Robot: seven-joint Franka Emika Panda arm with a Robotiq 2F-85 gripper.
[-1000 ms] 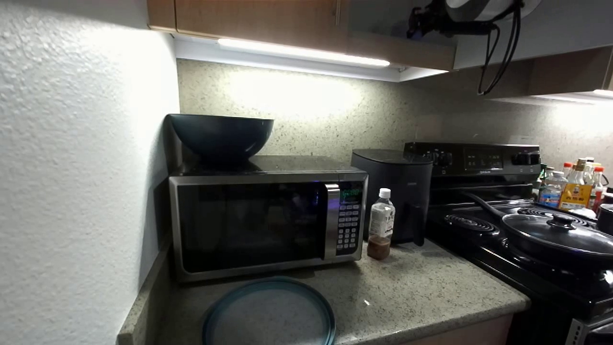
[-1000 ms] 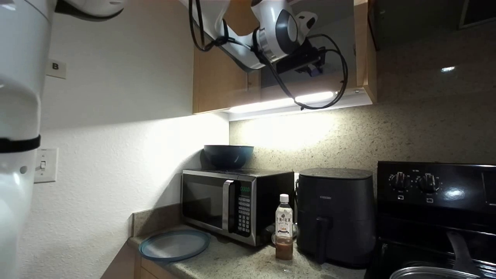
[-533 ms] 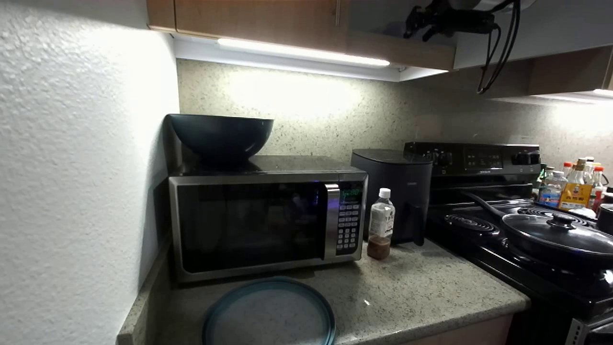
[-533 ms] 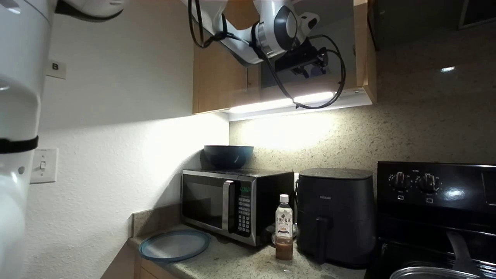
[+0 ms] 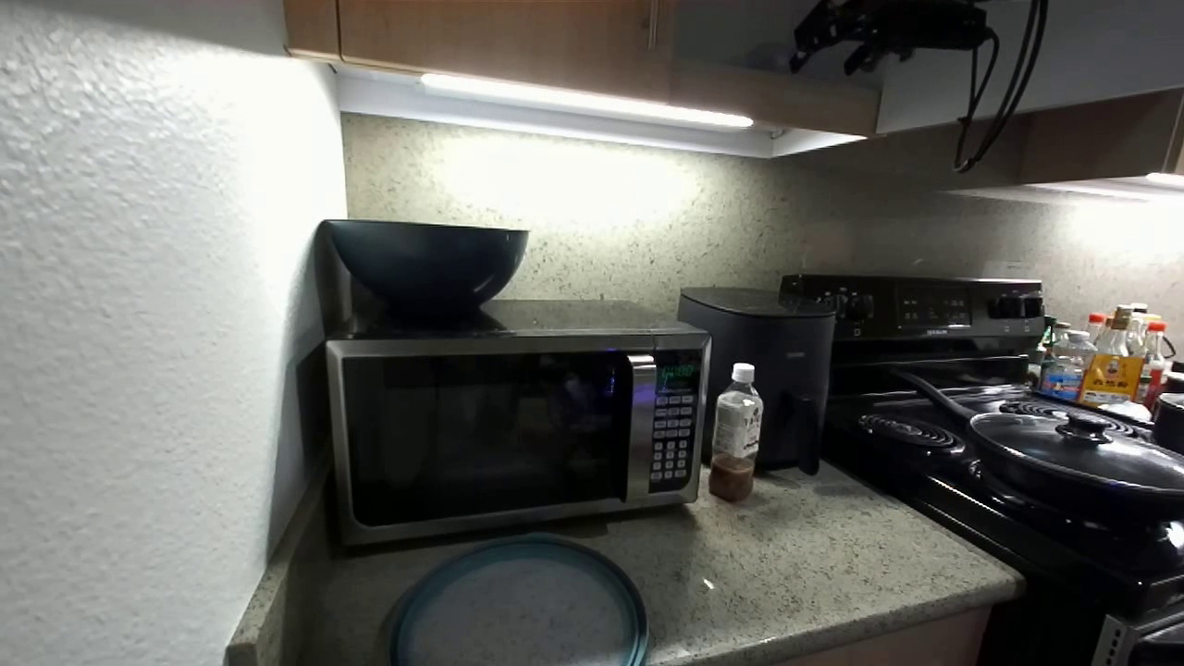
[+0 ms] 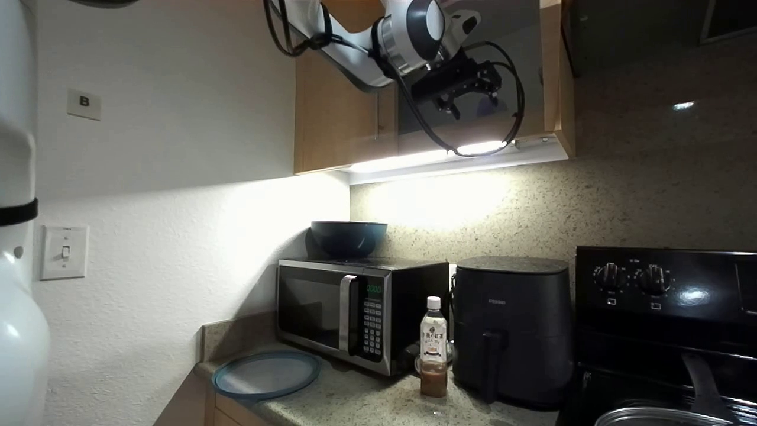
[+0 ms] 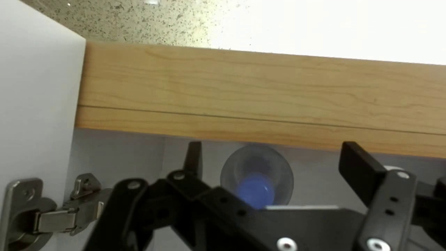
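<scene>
Wrist view: your end effector point(image 7: 273, 153) is spread wide, its two fingers point(image 7: 193, 157) well apart; the cup point(image 7: 257, 170) shows in the gap between them.
Cup: see-through and round, blue at its bottom; it sits inside the cabinet point(image 7: 264, 94), just behind the wooden front edge; you cannot tell how far past your fingertips it stands.
Door point(image 7: 35, 94): swung out at the left of the wrist view, white face toward you; a metal hinge point(image 7: 59, 221) joins it to the cabinet wall.
Arm point(image 6: 355, 62): in an exterior view it reaches across in front of the cabinet; your end effector hangs well above the tabletop point(image 6: 349, 402), near the light strip point(image 6: 414, 160).
Microwave point(image 6: 313, 299): on the tabletop in both exterior views; a dark bowl point(image 6: 349, 239) rests on top; a round lid point(image 6: 266, 376) with a blue rim lies flat in front.
Bottle point(image 6: 433, 343): upright near the microwave and the air fryer point(image 6: 514, 337); brown liquid fills its lower part.
Stove point(image 5: 911, 314): next to the air fryer in both exterior views; in an exterior view you see a lidded pan point(image 5: 1064, 453) on it and sauce bottles point(image 5: 1110, 365) at its far side.
</scene>
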